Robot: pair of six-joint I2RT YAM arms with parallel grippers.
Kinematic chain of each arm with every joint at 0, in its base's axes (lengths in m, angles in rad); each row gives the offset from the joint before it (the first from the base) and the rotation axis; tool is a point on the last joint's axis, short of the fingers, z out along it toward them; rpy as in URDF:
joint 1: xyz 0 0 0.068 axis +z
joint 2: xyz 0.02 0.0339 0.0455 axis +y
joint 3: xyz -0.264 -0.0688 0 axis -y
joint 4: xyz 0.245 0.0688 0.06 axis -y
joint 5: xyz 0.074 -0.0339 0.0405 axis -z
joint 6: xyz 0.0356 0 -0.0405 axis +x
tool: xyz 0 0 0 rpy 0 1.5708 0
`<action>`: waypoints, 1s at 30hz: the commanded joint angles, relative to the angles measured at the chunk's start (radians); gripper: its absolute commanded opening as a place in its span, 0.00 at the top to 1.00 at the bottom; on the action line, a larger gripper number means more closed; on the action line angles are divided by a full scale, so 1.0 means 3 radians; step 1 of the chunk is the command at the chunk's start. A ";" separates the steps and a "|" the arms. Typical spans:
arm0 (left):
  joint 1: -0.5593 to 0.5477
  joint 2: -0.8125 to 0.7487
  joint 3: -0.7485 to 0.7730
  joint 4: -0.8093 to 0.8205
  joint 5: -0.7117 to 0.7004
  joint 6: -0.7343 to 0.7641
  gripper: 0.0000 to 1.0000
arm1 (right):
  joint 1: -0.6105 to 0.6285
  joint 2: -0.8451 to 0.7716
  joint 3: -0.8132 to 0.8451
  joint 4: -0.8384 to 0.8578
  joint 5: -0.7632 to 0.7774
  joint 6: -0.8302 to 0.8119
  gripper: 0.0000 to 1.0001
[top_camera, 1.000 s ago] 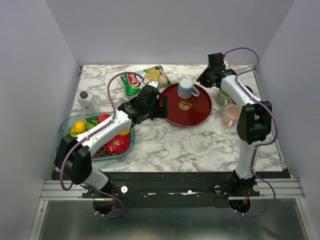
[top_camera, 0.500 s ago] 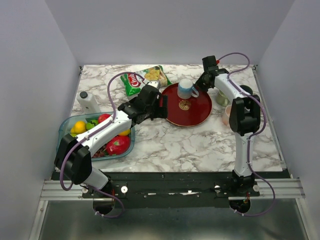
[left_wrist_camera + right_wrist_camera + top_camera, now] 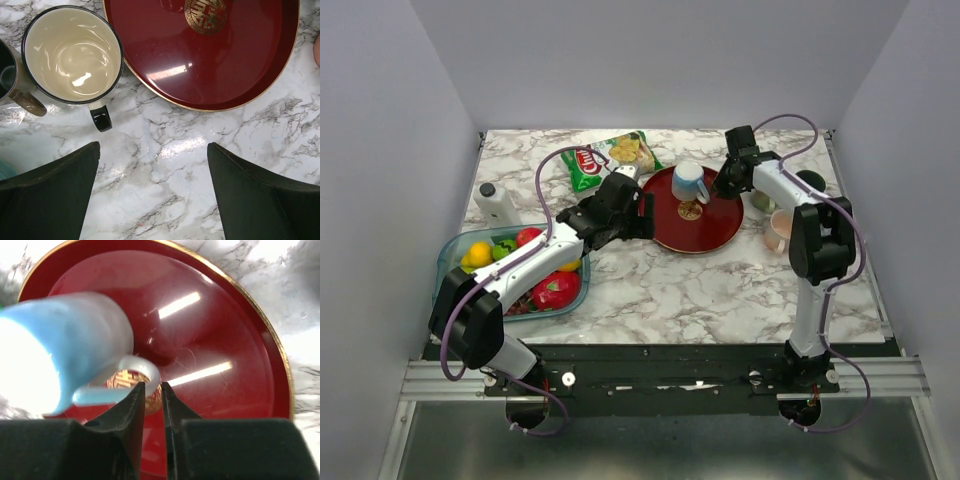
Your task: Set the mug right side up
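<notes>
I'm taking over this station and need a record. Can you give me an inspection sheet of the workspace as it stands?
Surface: glossy marble table.
Job's things: blue-and-white mug on the red plate, apparently base up.
Clutter: chips bag, white bottle, fruit tub, green mug, pink mug, cream mug.
Hands: left hand open over the marble beside the cream mug; right hand nearly closed at the mug's handle, grip unclear.
Cables: purple cables loop along both arms.
Surroundings: plain grey walls; metal rail at the near edge.
</notes>
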 commanded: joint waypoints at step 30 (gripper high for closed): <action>-0.0009 -0.0225 -0.0090 0.0014 0.0016 -0.0021 0.04 | 0.0340 0.0180 0.0327 0.0440 -0.0521 -0.2788 0.35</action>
